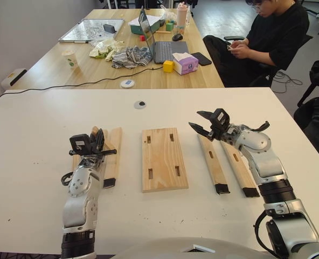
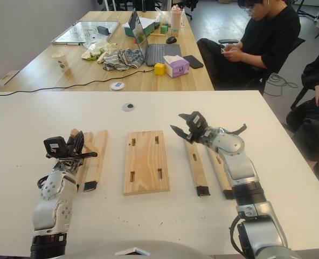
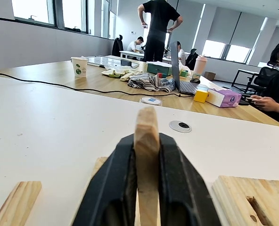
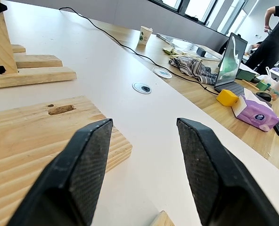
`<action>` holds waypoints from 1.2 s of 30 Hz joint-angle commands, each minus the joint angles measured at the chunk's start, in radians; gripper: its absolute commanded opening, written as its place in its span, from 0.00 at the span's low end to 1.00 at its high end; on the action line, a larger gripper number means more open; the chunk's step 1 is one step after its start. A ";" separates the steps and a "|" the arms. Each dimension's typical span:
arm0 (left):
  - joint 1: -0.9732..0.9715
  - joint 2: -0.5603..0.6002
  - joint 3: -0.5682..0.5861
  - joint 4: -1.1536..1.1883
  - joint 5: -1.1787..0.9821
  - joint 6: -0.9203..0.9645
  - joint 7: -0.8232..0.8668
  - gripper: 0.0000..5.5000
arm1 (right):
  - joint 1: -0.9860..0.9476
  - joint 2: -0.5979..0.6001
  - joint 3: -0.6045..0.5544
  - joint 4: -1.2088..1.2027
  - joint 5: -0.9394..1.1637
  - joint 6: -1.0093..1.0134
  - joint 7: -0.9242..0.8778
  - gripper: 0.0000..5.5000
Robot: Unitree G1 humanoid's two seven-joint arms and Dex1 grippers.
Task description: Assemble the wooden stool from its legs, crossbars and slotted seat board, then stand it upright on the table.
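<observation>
Between the black fingers of the left hand (image 3: 146, 155), clamped tight: a pale wooden bar (image 3: 146, 134), on edge, over two more pale wooden slats (image 1: 114, 154) on the white surface (image 1: 35, 178). Best lifted straight, kept square, then steered to a slot in the flat slotted pine seat board (image 1: 164, 158) just beside. Right hand (image 1: 200, 121) partly open, empty, above the far ends of two black-tipped wooden legs (image 1: 213, 162).

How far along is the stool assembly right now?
Nothing looks joined yet. The slotted seat board lies flat, slots empty. The left hand is shut on one wooden piece; the right hand is open over two legs. All joining and standing upright remain.
</observation>
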 commanded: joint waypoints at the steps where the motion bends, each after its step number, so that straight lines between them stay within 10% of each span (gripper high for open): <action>1: 0.051 0.071 -0.114 0.071 0.055 0.265 -0.053 0.07 | -0.001 -0.012 0.003 0.002 -0.011 -0.007 0.003 0.46; 36: 0.053 -0.029 -0.111 -0.107 0.060 0.227 -0.022 0.15 | 0.016 -0.007 0.007 0.001 -0.022 -0.025 -0.007 0.46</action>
